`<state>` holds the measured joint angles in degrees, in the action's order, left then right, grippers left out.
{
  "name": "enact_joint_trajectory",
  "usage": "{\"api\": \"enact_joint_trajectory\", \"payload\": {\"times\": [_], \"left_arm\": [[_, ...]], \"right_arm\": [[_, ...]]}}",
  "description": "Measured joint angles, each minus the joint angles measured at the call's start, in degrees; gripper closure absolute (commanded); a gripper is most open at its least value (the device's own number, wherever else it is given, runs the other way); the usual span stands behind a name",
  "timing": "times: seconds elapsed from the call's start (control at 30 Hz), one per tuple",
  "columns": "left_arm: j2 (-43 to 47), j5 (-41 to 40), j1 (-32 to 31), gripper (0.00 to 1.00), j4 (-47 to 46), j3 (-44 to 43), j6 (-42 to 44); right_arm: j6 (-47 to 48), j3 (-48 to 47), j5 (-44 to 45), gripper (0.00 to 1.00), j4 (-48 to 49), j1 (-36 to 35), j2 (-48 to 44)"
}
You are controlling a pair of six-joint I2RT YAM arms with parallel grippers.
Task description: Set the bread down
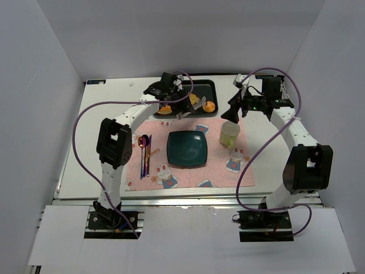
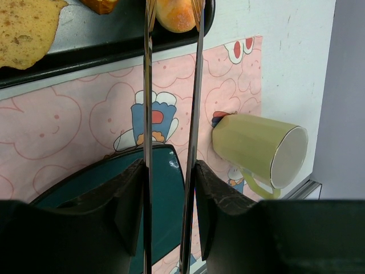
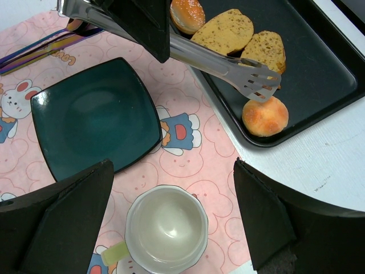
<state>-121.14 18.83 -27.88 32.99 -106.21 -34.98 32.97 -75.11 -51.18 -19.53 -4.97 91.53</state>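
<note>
- Top view. The left gripper is clamped on a pair of metal tongs above the black tray, which sits at the far side of the white table. The bread, a small round orange bun, lies in the tray's near right corner, close to the rim. The right gripper hangs with its jaws spread just beyond the pale green cup. A square teal plate sits mid-way on the pink placemat, with open mat on every side. Cutlery lies to the plate's left, apart from it.
- Left wrist view. The black fingers press on the two thin, shiny tong arms from either side. The arms stand apart and run to the top edge of the view. The glossy bread shows between them there, and the tong tips are cut off by the frame. A flat, speckled toasted slice lies further left in the tray.
- Right wrist view. The wide-set fingers frame the cup, which is seen from above with its smooth pale inside showing. The slotted tong tips end just beside the bread, but whether they touch it cannot be told. The bread lies close to the tray's raised rim at a rounded corner. Two toasted slices and an oval bun lie further along the tray.
</note>
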Motion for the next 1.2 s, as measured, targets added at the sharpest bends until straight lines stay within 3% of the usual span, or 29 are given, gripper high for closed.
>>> {"api": "enact_joint_trajectory", "payload": {"times": [1.2], "left_arm": [[-0.04, 0.63, 0.00, 0.51, 0.28, 1.14, -2.67]], "right_arm": [[0.00, 0.11, -0.02, 0.10, 0.02, 0.04, 0.00]]}}
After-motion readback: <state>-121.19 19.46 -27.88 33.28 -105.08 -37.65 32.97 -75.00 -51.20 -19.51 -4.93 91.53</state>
